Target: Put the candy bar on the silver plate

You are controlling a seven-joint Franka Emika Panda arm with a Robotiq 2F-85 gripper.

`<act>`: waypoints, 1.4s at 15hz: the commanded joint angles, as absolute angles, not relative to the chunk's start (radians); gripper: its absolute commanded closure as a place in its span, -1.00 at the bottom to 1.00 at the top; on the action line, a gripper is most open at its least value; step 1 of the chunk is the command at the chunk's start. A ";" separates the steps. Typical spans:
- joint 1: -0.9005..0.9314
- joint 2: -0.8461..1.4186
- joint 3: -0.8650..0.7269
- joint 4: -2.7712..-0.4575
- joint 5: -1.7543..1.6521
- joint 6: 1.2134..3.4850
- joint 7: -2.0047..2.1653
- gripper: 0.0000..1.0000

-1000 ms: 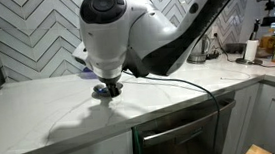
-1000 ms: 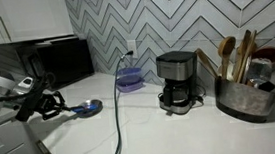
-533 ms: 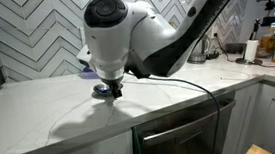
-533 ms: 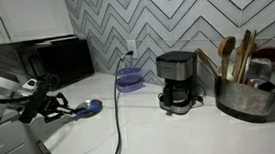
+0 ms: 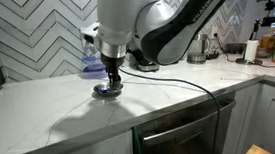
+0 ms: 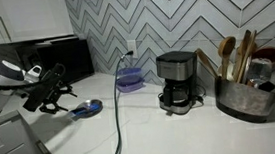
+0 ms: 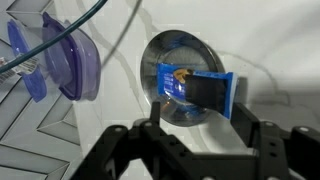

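The candy bar [image 7: 195,88], in a blue wrapper with a dark end, lies flat across the silver plate [image 7: 168,48] in the wrist view, with one end over the rim. My gripper [image 7: 197,110] hangs just above them, open, its dark fingers [image 7: 155,120] clear of the bar on either side. In both exterior views the plate [image 5: 101,92] [image 6: 76,112] sits on the white counter. The gripper [image 5: 112,79] [image 6: 55,96] stands a little above it with nothing held. The bar shows as a blue patch [image 6: 89,107] on the plate.
A purple bowl [image 7: 62,62] [image 6: 130,81] stands against the tiled wall beside the plate. A black cable [image 6: 117,129] trails across the counter. A coffee maker [image 6: 178,80] and a utensil pot [image 6: 241,93] stand further along. A black microwave [image 6: 64,58] sits behind the arm.
The gripper has gone from shut to open and lifted up off the plate. The candy bar stays behind on the plate.
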State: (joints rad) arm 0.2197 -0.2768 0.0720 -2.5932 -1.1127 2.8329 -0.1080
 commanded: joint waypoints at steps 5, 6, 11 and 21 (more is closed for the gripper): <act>0.662 -0.450 -0.452 -2.776 -0.527 2.744 -0.605 -1.00; 0.685 -0.513 -0.474 -2.751 -0.448 2.633 -0.653 -1.00; 0.433 -0.633 -0.244 -2.615 -0.201 2.310 -0.759 -1.00; 0.244 -0.720 -0.121 -2.436 -0.157 1.964 -0.723 -1.00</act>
